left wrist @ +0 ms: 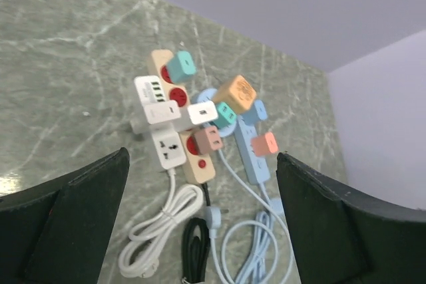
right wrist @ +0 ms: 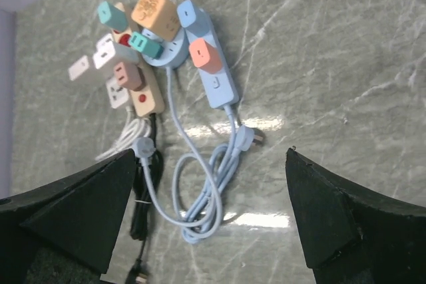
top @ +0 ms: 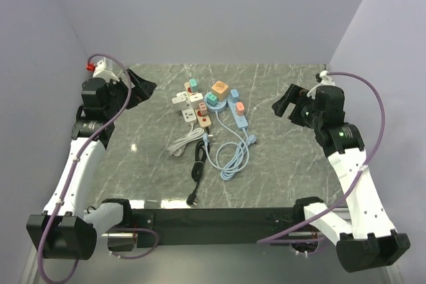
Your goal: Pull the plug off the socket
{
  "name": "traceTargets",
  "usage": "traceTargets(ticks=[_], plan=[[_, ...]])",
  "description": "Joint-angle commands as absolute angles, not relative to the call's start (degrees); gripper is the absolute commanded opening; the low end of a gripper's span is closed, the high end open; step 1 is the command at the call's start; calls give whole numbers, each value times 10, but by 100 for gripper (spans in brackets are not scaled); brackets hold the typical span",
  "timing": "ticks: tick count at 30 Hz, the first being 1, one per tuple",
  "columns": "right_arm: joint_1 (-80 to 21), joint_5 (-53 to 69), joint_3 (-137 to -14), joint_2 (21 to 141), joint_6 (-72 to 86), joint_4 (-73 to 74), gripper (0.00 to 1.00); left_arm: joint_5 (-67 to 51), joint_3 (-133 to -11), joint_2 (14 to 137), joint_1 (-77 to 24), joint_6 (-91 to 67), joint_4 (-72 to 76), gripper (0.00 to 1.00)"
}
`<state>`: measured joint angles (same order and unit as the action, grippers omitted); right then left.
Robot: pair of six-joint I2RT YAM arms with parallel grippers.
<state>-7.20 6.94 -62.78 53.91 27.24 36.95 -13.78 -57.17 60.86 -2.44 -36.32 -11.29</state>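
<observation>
Plug (coral) sticks straight up from blue strip, lying near-far.

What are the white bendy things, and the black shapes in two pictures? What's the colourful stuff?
The white things are two robot arms. Each ends in a two-finger hand: the left gripper and the right gripper, both open, holding nothing. One picture looks down from above. The other two come from cameras on the wrists, so the black shapes are the robot's own fingers. On the table lie power strips with colourful plugs pushed in, plus coiled cables.
</observation>
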Motion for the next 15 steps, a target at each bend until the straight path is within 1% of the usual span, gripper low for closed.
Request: traceTargets(ticks=[1,2,3,4,5,6,8,9,15], plan=[[-71,54,-657,583,216,374,100,-217,-597,632,-18,-377,-138,98],[-73,24,-661,599,222,374,100,-259,-607,652,-18,-371,-141,99],[-83,-22,-677,641,220,377,100,-270,-612,660,-18,-367,-150,99],[-90,-40,-689,667,212,382,100,-274,-614,666,-22,-367,-163,99],[-98,-61,-704,693,205,389,100,-271,-613,671,-25,-364,-168,99],[-127,-88,-736,747,192,393,100,-262,-611,669,-28,-357,-174,99],[-154,-140,-762,793,176,390,100,-244,-604,659,-40,-352,-187,100],[-169,-147,-782,831,165,384,100,-236,-603,657,-42,-347,-193,100],[-178,-122,-837,925,137,338,100,-225,-587,613,-69,-350,-232,99]])
